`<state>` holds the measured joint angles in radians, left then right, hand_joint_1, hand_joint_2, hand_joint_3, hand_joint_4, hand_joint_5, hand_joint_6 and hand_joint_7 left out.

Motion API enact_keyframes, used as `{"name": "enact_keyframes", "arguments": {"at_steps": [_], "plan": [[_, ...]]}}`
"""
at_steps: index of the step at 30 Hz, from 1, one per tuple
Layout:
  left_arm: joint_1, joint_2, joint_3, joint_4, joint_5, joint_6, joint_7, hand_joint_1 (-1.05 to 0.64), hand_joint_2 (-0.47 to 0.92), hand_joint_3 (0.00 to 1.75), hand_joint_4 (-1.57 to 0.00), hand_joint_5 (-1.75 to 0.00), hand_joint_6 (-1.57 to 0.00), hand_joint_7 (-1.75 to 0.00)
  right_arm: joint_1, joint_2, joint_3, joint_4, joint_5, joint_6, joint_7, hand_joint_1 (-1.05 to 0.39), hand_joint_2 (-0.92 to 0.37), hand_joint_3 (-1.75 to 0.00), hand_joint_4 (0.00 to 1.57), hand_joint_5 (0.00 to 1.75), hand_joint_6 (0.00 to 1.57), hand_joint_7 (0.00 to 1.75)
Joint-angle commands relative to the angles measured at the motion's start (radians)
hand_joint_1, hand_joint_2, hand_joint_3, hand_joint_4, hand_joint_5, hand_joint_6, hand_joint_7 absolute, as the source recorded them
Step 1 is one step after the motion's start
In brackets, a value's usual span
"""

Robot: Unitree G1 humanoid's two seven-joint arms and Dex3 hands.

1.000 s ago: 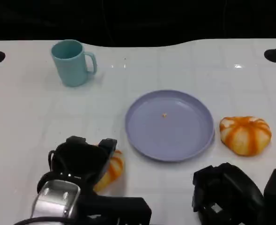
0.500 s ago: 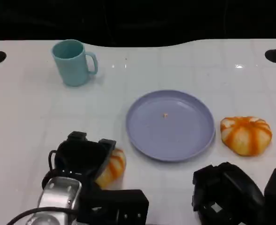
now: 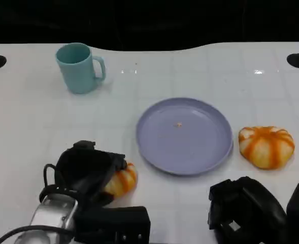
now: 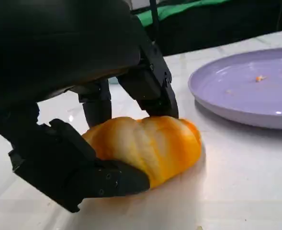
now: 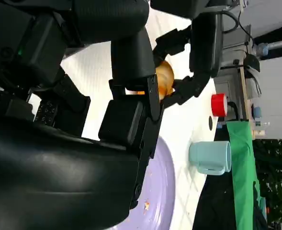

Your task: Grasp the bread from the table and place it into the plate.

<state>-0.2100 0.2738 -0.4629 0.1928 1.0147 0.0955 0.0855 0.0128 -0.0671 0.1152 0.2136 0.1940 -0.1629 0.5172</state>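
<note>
A small orange-and-white bread (image 3: 123, 180) lies on the white table just left of the purple plate (image 3: 154, 157). My left hand (image 3: 86, 170) is over it and grips it. In the left wrist view the thumb presses the near side of the bread (image 4: 150, 143) and the fingers (image 4: 152, 91) touch its far side, with the plate (image 4: 246, 96) close beyond. The bread still rests on the table. My right hand (image 3: 245, 208) sits low at the front right, holding nothing, with its fingers (image 5: 131, 120) apart.
A second, larger orange bread (image 3: 266, 146) lies right of the plate. A light blue mug (image 3: 79, 67) stands at the back left. The plate holds a small crumb (image 3: 178, 124). Two dark holes mark the table's far corners.
My left hand has settled lower over the bread and closed around it. The forearm shifted a little left. The right hand has not moved.
</note>
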Motion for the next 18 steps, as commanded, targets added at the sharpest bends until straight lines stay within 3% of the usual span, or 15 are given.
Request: {"name": "enact_keyframes", "arguments": {"at_steps": [1, 7, 18], "plan": [[-0.003, 0.027, 0.021, 0.053, -0.035, -0.073, 0.149, -0.25, 0.45, 1.32, -0.90, -1.75, -0.68, -1.71, 0.012, -0.003, -0.005, -0.017, 0.008, 0.003, 0.001, -1.05, -0.04, -1.36, 1.56, 1.30, 1.57, 1.00], [-0.032, 0.046, 0.024, 0.098, -0.040, -0.130, 0.243, -0.26, 0.45, 1.37, -0.88, -1.75, -0.64, -1.75, 0.008, 0.003, -0.009, -0.003, 0.015, -0.003, 0.005, -1.05, -0.02, -1.37, 1.57, 1.30, 1.57, 1.01], [-0.049, 0.102, 0.057, 0.070, -0.071, -0.171, 0.240, -0.28, 0.47, 1.22, -0.93, -1.75, -0.68, -1.75, -0.017, 0.017, -0.004, 0.031, -0.002, -0.022, 0.000, -1.05, -0.04, -1.34, 1.56, 1.29, 1.57, 1.01]]}}
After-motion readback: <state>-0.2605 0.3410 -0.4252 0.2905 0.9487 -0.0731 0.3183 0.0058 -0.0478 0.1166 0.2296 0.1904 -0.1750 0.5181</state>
